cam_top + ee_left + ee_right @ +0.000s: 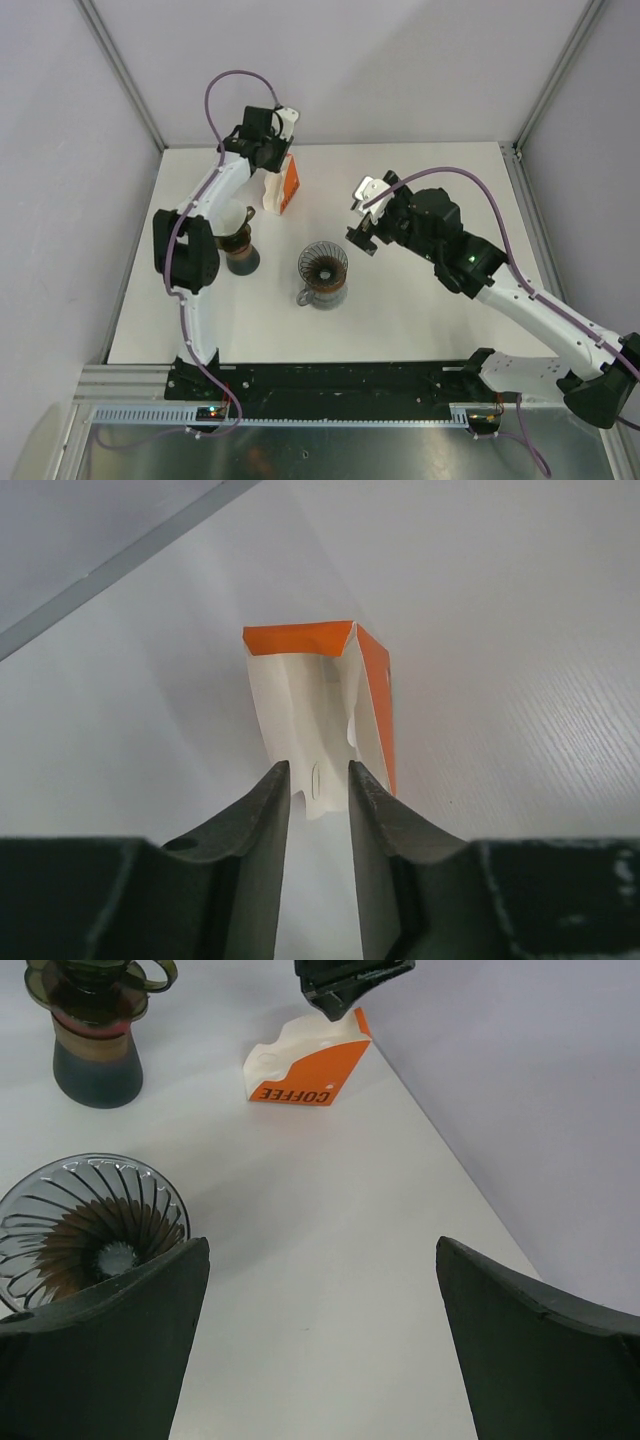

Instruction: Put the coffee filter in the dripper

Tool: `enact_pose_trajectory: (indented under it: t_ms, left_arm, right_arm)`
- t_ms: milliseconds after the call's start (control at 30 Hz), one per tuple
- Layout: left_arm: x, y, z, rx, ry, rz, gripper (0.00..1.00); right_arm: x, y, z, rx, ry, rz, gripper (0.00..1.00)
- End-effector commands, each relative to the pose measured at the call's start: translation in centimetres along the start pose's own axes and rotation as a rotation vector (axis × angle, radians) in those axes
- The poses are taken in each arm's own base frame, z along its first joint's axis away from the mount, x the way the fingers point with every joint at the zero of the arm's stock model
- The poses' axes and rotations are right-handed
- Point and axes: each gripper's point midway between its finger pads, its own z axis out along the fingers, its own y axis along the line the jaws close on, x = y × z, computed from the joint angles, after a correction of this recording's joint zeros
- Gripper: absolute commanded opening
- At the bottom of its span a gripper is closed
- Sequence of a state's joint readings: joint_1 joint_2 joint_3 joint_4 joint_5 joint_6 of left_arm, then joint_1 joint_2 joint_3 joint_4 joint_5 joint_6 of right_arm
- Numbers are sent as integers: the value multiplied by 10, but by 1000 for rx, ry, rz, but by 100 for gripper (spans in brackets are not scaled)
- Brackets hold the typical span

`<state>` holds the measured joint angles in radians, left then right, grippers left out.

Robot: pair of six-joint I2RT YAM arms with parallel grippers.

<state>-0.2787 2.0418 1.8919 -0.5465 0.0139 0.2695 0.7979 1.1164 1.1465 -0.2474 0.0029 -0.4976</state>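
An orange box marked COFFEE stands at the back of the table, with white coffee filters sticking out of it. My left gripper hangs right over the box. Its jaws are narrowed, one on each side of the filters' near edge, and whether they pinch it does not show. The glass ribbed dripper sits mid-table with nothing in it. My right gripper hovers wide open just right of the dripper, holding nothing. The left gripper tops the filters in the right wrist view.
A dark carafe with a brown dripper on top stands left of the glass dripper, close to the left arm's elbow. The table's right edge runs well to the right of the right gripper. White walls enclose the back and sides.
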Motion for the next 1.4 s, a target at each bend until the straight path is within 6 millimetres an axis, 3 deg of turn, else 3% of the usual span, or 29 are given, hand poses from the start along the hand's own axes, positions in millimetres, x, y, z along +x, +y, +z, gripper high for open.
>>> enact_pose_trajectory:
  t_ms: [0,333,700,1167,1367]
  left_arm:
    - [-24,7,1,2,-62,7,32]
    - [5,-1,30,26,17,-26,32]
    - [10,3,41,24,28,-39,27]
    - [8,3,55,44,20,-50,27]
    - [14,-1,59,56,32,-52,14]
  right_arm:
    - [-19,-5,-8,11,-81,17,99]
    - [-18,-5,-13,13,-91,5,99]
    - [-19,-1,-13,-3,-95,-6,99]
    - [-13,1,-10,-11,-77,-11,99]
    - [-12,1,-10,-10,-73,-12,99]
